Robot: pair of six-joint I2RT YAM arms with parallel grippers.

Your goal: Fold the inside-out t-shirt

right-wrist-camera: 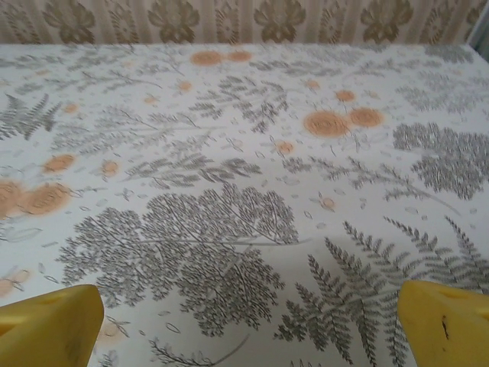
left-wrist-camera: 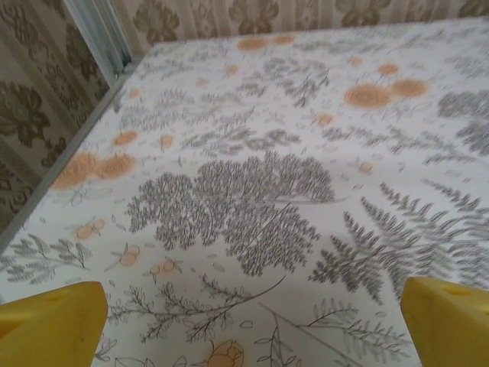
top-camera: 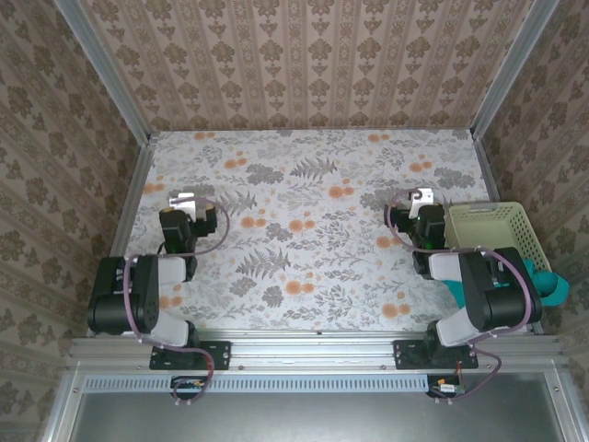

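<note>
A bit of the teal t-shirt (top-camera: 553,286) hangs out at the near end of the pale yellow basket (top-camera: 490,224) on the table's right edge; the right arm covers most of it. My left gripper (top-camera: 184,201) hovers over the left side of the floral tablecloth, far from the shirt. In the left wrist view the left gripper (left-wrist-camera: 252,325) is open, its yellow fingertips (left-wrist-camera: 53,325) wide apart over bare cloth. My right gripper (top-camera: 419,199) sits just left of the basket. In the right wrist view the right gripper (right-wrist-camera: 248,325) is open too, with nothing between its yellow fingertips (right-wrist-camera: 451,325).
The floral tablecloth (top-camera: 313,230) covers the whole table. Wallpapered walls with metal frame posts (top-camera: 124,101) close in the back and both sides. A metal rail (top-camera: 313,350) runs along the near edge by the arm bases.
</note>
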